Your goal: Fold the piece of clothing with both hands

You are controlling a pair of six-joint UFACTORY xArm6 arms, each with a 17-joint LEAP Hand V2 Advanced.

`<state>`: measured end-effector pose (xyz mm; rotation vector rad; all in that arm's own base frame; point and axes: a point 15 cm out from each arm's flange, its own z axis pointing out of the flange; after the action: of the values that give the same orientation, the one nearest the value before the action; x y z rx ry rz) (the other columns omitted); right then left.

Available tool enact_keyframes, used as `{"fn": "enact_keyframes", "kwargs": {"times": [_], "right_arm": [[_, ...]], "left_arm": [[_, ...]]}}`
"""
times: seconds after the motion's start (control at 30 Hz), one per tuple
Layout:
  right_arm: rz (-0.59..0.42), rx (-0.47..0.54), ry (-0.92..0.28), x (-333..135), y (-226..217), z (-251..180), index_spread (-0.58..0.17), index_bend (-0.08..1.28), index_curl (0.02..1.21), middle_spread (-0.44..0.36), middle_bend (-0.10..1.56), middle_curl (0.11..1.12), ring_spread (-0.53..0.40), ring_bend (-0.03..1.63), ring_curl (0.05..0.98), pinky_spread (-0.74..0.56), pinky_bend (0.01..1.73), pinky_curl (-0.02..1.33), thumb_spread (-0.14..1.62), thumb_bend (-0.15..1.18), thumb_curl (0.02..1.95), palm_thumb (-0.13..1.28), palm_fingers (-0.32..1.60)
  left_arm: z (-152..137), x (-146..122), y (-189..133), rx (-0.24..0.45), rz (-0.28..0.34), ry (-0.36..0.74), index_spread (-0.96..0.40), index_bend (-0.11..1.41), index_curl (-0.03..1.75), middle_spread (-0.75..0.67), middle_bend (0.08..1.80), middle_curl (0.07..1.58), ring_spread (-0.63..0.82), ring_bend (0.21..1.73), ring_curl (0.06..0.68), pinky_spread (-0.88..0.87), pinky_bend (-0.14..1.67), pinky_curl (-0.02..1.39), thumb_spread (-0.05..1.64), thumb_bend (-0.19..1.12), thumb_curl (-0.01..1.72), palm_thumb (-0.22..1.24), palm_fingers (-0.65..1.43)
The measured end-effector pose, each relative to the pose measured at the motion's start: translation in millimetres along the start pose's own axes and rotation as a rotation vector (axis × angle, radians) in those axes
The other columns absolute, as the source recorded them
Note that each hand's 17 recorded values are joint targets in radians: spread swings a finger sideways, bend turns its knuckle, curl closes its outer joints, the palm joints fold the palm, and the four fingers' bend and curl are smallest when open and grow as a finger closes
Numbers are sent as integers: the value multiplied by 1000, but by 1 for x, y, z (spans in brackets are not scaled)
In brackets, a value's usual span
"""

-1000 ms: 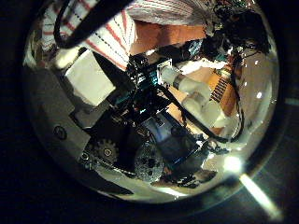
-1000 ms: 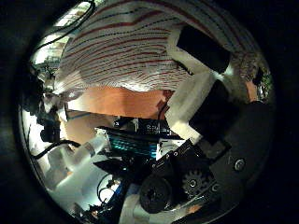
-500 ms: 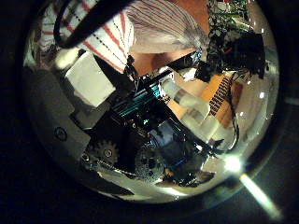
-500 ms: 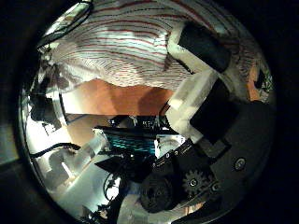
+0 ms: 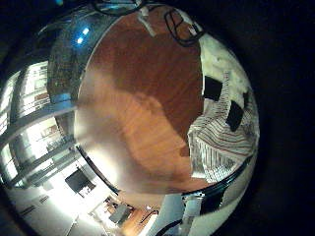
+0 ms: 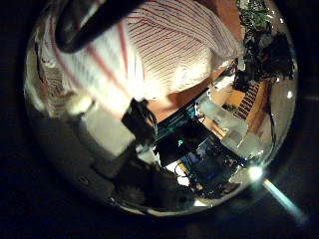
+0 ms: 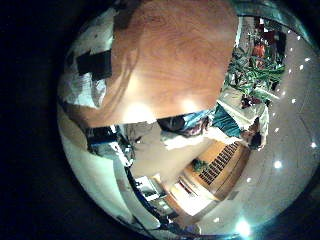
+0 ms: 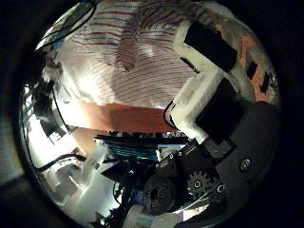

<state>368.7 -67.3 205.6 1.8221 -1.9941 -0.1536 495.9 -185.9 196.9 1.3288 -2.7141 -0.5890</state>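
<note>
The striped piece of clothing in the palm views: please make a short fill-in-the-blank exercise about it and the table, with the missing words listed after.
1. The white cloth garment carries thin red ______.
2. It lies on a brown ______ table.
3. In the right thumb side palm view, the garment is seen close to a robot hand finger made of white and ______ parts.

Missing words: stripes; wooden; black

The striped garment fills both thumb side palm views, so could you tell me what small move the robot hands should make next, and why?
Probably curl the fingers onto the cloth to grip it. The striped garment lies bunched on the wooden table and fills much of both thumb side views, so both palms are close. The right robot hand and the left robot hand show fingers at the fabric, but a firm grip is not evident.
</note>
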Motion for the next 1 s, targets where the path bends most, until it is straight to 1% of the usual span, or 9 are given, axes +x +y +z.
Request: {"fn": "enact_keyframes", "kwargs": {"times": [0.13,0.3,0.37,0.4,0.43,0.6,0.73,0.87,1.0], "right_arm": [[18,25,-5,0,-17,-1,-494,637,1083,-240,1020,862,-252,1239,670,-380,1078,773,1477,-4,367,884,929],[68,95,-18,-1,-36,-6,-500,551,1068,-248,966,852,-267,1255,677,-412,1075,780,1517,-12,342,827,821],[81,116,-22,1,-41,-7,-490,394,1020,-270,846,814,-279,1261,676,-457,1077,776,1532,-19,323,779,571],[90,119,-25,4,-42,-7,-488,345,998,-285,817,800,-286,1247,667,-474,1084,768,1538,-17,315,761,523],[97,119,-27,6,-42,-7,-480,302,969,-292,732,770,-282,1213,660,-446,1046,764,1529,-29,304,717,319],[146,125,-44,27,-40,-8,-469,224,817,-225,573,666,-210,1026,561,-234,883,698,1504,-31,264,595,75],[184,173,-56,49,-32,-26,-448,198,722,-154,490,600,-148,939,502,-54,800,641,1483,-11,242,537,79],[203,250,-56,69,-13,-54,-452,224,666,-195,468,557,-123,881,462,54,692,581,1511,14,241,585,142],[125,268,-43,69,12,-55,-474,264,627,-269,475,527,-158,850,430,92,596,526,1534,31,238,628,265]], "left_arm": [[-3,-11,-18,88,-16,33,-359,128,1214,-453,510,984,-322,1051,443,-422,632,764,1137,-34,492,557,127],[-6,-20,-28,149,-42,87,-222,128,1010,-247,350,865,-190,1027,429,-232,604,758,1144,-42,433,436,7],[-6,-27,-27,158,-59,103,-174,144,941,-168,325,822,-146,1004,417,-152,571,743,1150,-34,414,410,-3],[-6,-29,-26,162,-66,108,-148,147,909,-135,316,803,-124,991,412,-115,555,735,1152,-29,408,404,-6],[-6,-34,-25,164,-75,113,-128,153,880,-95,294,780,-103,983,408,-78,544,727,1154,-26,402,400,-11],[-16,-61,-7,180,-121,127,-38,152,746,61,226,683,-8,922,381,81,490,676,1155,-23,382,389,-18],[-39,-75,14,214,-145,142,1,158,662,140,190,616,60,871,359,175,461,636,1159,-20,370,390,-9],[-53,-72,47,185,-137,176,29,153,587,193,190,563,119,830,338,265,433,592,1163,-18,362,393,-12],[-61,-58,79,126,-119,199,50,139,515,234,194,524,184,799,322,338,421,555,1172,-17,355,402,-16]]}}
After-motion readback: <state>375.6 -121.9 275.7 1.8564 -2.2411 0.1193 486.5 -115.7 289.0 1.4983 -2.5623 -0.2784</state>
